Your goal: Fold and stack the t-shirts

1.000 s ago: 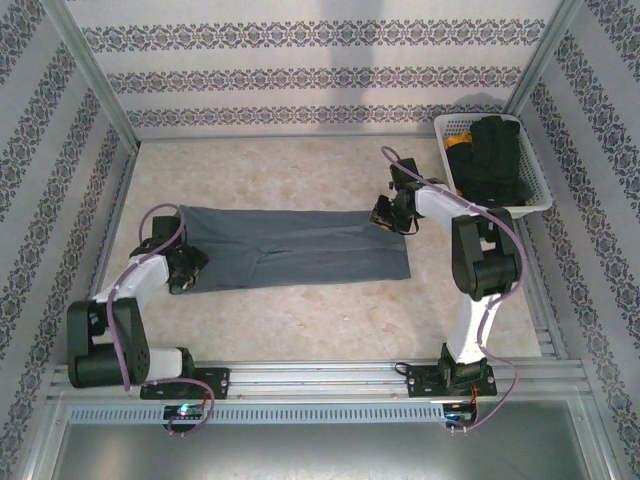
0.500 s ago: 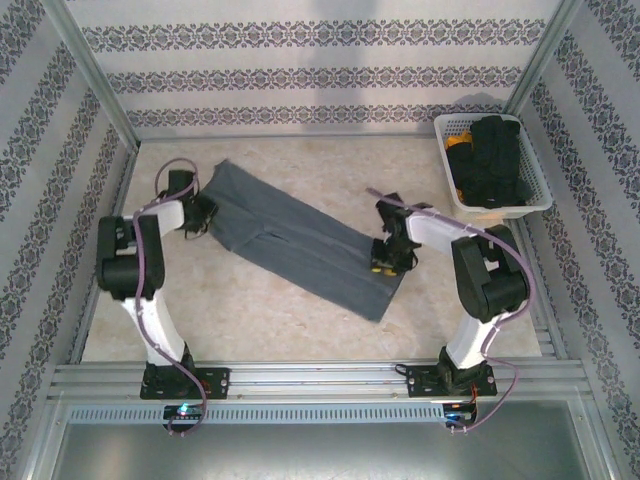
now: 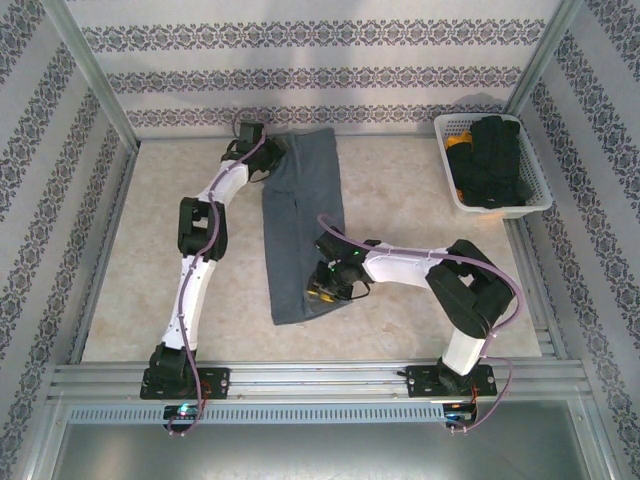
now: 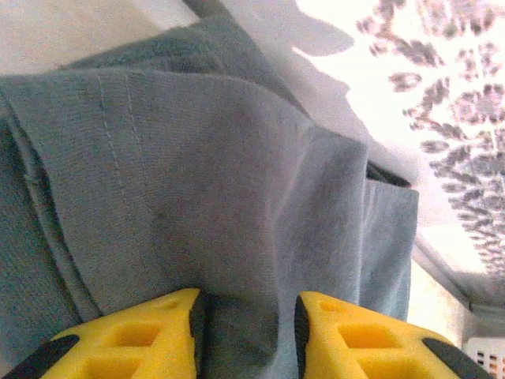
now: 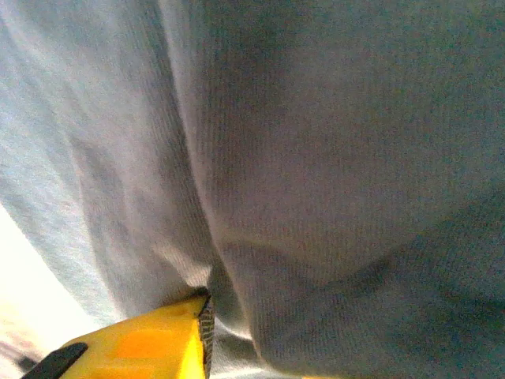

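Slate-grey tee (image 3: 303, 215) lies as a long strip from the table's (image 3: 420, 200) far edge toward its near edge, left gripper (image 4: 246, 312) open at the far end, right gripper (image 3: 321, 290) part open at the near end.

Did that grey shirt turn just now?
Yes. The shirt swung from lying crosswise to pointing front to back: one end now reaches the back wall, the other has come away from the basket.
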Controlling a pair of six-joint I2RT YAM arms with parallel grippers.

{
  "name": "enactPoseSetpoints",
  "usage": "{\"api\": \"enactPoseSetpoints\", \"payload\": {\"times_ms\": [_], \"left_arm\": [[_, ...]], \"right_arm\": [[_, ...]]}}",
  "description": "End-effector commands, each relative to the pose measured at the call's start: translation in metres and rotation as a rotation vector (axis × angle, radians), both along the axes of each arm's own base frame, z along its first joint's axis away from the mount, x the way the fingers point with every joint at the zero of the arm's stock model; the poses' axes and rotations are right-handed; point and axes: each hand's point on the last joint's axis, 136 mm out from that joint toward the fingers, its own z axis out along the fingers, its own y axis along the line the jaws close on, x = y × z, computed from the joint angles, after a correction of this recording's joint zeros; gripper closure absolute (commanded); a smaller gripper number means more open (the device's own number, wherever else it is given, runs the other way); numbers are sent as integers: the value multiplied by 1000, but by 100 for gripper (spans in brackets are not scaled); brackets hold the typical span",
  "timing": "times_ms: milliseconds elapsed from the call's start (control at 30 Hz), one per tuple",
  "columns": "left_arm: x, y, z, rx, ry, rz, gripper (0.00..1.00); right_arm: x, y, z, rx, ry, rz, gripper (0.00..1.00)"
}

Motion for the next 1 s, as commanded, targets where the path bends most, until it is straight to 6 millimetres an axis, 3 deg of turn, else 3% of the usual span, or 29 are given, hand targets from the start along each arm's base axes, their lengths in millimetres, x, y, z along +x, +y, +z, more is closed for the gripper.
{"api": "enactPoseSetpoints", "payload": {"times_ms": [0,100,167,267,333,400,500,633,767,867,967], "left_arm": [[-13,10,24,42,62,-27,54],[-29,15,62,106,50,-62,50],[-48,19,76,99,90,-83,49],[-79,29,94,71,69,-69,53],[-105,47,106,15,-13,8,55],[-145,63,93,-4,3,50,56],[-212,66,79,16,27,38,56],[-312,48,49,27,145,-73,55],[-405,24,13,42,326,-194,54],[-458,10,-1,67,402,-271,53],[-497,0,-8,88,489,-355,50]], "right_arm": [[3,-6,12,49,12,-213,61],[-6,-47,41,-32,-82,-268,55],[-10,-75,57,-84,-160,-272,50],[-21,-106,57,-122,-207,-211,50],[-28,-120,50,-156,-215,-150,49],[-31,-122,46,-149,-229,-77,47],[-35,-117,37,-128,-233,44,43],[-44,-109,19,-119,-172,149,47],[-41,-97,16,-95,-153,210,54],[-47,-95,5,-114,-77,232,63],[-52,-92,-2,-111,-43,235,63]]}}
